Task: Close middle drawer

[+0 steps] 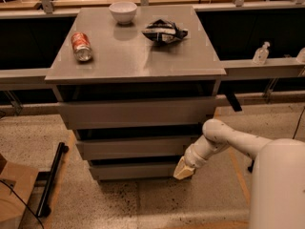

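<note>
- At the middle of the speckled floor (143, 204) stands the cabinet (136, 66): a boxy, matte-grey unit with a smooth, faintly shiny flat top and three plain fronts stacked below it.
- From the right comes the arm (228, 140), white, rounded and glossy, bending down and to the left toward the cabinet's lower right corner.
- Under the top sits the top drawer (138, 112), the tallest front.
- Below it lies the middle drawer (138, 148), a wide, shallow, handleless grey slab. Its long axis runs left to right across our view, and a dark strip shows above it. We cannot tell how far it stands out.
- Lowest is the bottom drawer (133, 171), narrower and just as plain.
- Our gripper (183, 169) is a tan wedge at the arm's end, just below the right end of the middle drawer and in front of the right end of the bottom drawer.
- The middle drawer's front thus lies up and to the left of the gripper. We judge the push must go straight into the cabinet, across that long axis.
- The gripper is closed, and we see nothing in it.
- On the top lie a crumpled dark bag (164, 31), a round white bowl (123, 11) and a red can (81, 46) on its side, each well apart from the others.
</note>
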Robot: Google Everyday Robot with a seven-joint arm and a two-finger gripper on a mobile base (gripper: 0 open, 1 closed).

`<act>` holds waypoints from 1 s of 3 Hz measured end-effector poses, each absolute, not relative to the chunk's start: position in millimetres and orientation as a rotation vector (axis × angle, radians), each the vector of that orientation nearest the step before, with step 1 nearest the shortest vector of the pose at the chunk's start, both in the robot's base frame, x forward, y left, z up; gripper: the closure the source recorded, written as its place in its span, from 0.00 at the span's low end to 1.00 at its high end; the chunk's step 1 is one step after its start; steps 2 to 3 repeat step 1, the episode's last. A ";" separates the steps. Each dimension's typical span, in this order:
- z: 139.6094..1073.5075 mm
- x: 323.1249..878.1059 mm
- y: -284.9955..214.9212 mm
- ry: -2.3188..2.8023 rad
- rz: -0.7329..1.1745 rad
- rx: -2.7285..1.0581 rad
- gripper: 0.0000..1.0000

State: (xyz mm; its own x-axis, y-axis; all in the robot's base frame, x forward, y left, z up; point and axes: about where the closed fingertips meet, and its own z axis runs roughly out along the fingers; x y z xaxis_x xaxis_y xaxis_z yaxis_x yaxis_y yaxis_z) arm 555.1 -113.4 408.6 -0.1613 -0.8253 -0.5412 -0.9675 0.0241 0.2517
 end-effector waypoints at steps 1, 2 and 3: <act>405.0 543.5 -111.0 2.059 0.880 -1.874 0.82; 405.0 543.5 -111.0 2.059 0.880 -1.874 0.82; 405.0 543.5 -111.0 2.059 0.880 -1.874 0.82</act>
